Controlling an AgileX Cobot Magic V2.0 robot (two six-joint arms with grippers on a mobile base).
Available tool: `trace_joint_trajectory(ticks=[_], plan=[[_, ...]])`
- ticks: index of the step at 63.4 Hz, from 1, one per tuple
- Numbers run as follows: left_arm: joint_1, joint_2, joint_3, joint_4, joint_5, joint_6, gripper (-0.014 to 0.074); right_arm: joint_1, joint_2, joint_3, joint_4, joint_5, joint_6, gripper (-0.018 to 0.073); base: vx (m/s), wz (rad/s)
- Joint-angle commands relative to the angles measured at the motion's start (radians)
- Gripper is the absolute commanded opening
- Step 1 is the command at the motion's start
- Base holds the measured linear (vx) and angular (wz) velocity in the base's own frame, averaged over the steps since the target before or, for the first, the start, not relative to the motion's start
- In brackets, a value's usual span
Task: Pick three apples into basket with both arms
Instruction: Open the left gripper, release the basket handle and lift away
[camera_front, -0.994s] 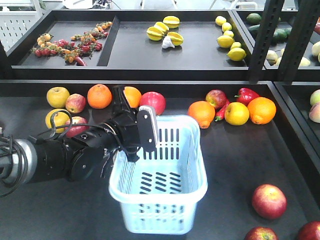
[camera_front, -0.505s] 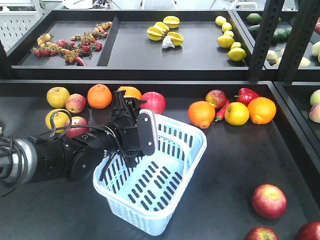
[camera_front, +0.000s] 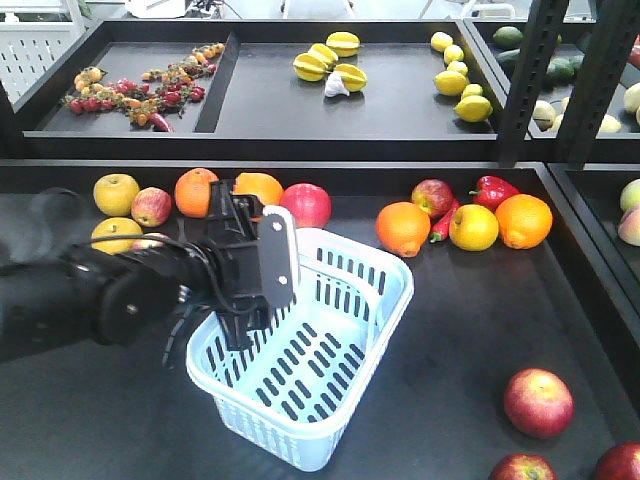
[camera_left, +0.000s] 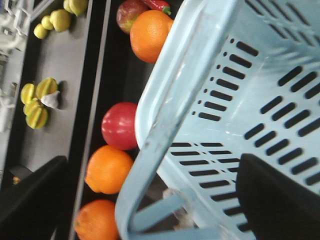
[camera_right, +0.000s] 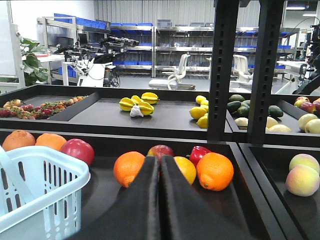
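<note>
The pale blue basket (camera_front: 364, 362) stands turned at an angle on the dark tray; it also shows in the left wrist view (camera_left: 165, 100) and the right wrist view (camera_right: 66, 191). My left gripper (camera_front: 245, 265) is open and straddles the basket's left rim, one finger inside and one outside toward the oranges. In its own view (camera_left: 150, 210) the rim and hoop handle lie between the fingers. Three dark red apples lie at the front right: one (camera_front: 538, 402), a second (camera_front: 521, 468), a third (camera_front: 620, 462). My right gripper (camera_right: 160, 157) is shut and empty, and out of the front view.
Behind the basket lie oranges (camera_front: 198, 191), a red apple (camera_front: 306, 205), yellow apples (camera_front: 116, 193), an orange (camera_front: 403, 228), a red pepper (camera_front: 494, 190) and more fruit. A raised back tray holds starfruit (camera_front: 330, 65) and lemons (camera_front: 455, 80). A black post (camera_front: 525, 80) stands at the right.
The basket has swung round from square to diagonal. My left arm has shifted slightly left and back along its rim.
</note>
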Motion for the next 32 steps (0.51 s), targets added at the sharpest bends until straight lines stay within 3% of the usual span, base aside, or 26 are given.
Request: trace_joint_trajectory(ticks=[1, 13, 25, 32], plan=[[-0.001, -0.109, -0.023, -0.104, 0.055, -0.016, 0.0605, -0.004, 0.002, 0.014, -0.009, -0.069, -0.005, -0.0009, 0.0, 0.0], [0.002, -0.248, -0.023, -0.231, 0.176, -0.046, 0.0589, -0.004, 0.002, 0.014, -0.009, -0.069, -0.005, -0.0009, 0.0, 0.0], [0.005, -0.391, -0.023, -0.24, 0.199, -0.255, 0.0589, -0.004, 0.002, 0.014, -0.009, -0.069, -0.005, -0.0009, 0.0, 0.0], [0.05, -0.455, -0.022, -0.24, 0.215, -0.414, 0.0589, -0.004, 0.002, 0.014, -0.009, -0.069, -0.005, -0.0009, 0.0, 0.0]])
